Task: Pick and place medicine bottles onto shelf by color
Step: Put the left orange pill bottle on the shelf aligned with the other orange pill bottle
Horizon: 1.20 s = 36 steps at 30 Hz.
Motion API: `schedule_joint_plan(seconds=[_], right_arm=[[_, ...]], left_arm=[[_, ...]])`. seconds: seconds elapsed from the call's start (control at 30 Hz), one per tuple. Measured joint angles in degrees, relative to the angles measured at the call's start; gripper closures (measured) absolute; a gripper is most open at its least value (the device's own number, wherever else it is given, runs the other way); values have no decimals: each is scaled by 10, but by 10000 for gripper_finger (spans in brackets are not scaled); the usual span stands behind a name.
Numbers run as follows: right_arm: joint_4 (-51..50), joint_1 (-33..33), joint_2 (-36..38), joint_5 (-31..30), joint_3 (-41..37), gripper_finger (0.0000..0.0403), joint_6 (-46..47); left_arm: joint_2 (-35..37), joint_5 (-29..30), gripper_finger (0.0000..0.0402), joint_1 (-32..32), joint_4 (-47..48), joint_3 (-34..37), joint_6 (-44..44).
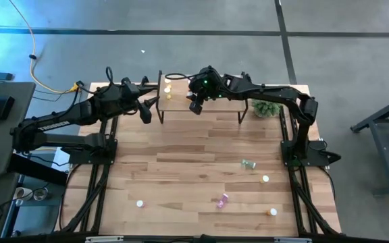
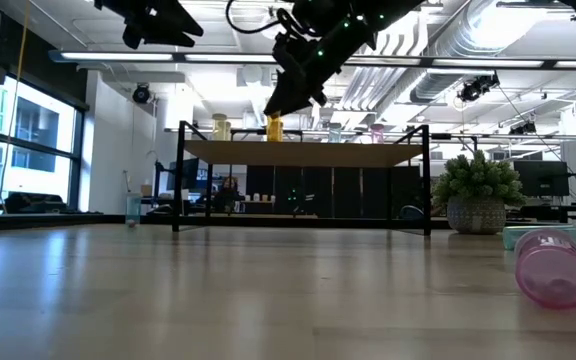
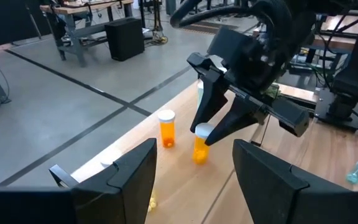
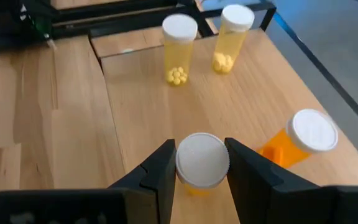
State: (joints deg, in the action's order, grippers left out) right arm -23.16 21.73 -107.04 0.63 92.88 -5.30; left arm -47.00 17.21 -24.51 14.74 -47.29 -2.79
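The shelf [image 1: 215,106] stands at the table's far edge. On its left part stand two yellow medicine bottles [image 4: 179,50] [image 4: 232,37] and an orange one [image 4: 303,140], all white-capped. My right gripper [image 1: 196,104] hovers over that part, shut on a second orange bottle [image 3: 199,149]. My left gripper [image 1: 145,113] waits open just left of the shelf, its fingers [image 3: 135,177] empty. More bottles lie scattered on the near right of the table: green [image 1: 248,164], pink [image 1: 221,199], orange [image 1: 273,212]. My right gripper pinches the orange bottle's white cap [image 4: 202,160] between its two fingers, one on each side. The fingers slant down from the table's right side. The bottle hangs upright below them, its base [image 3: 199,160] at the shelf board; touching or just above, I cannot tell.
A green plant ball in a pot [image 1: 267,108] sits by the shelf's right end. Two white-capped bottles [image 1: 265,179] [image 1: 140,202] stand on the near part of the table. The shelf's right part holds a blue and a pink bottle.
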Motion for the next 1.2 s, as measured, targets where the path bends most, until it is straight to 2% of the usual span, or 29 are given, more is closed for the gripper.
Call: schedule_joint_plan(seconds=[0.57,0.9,1.2], right_arm=[[-3,4,0,-2,0,290,-38],[2,4,0,-2,0,251,-38],[3,4,0,-20,0,248,-38]], left_arm=[[0,-1,202,0,0,0,0],[0,-1,202,0,0,0,-1],[0,-1,202,0,5,0,-1]])
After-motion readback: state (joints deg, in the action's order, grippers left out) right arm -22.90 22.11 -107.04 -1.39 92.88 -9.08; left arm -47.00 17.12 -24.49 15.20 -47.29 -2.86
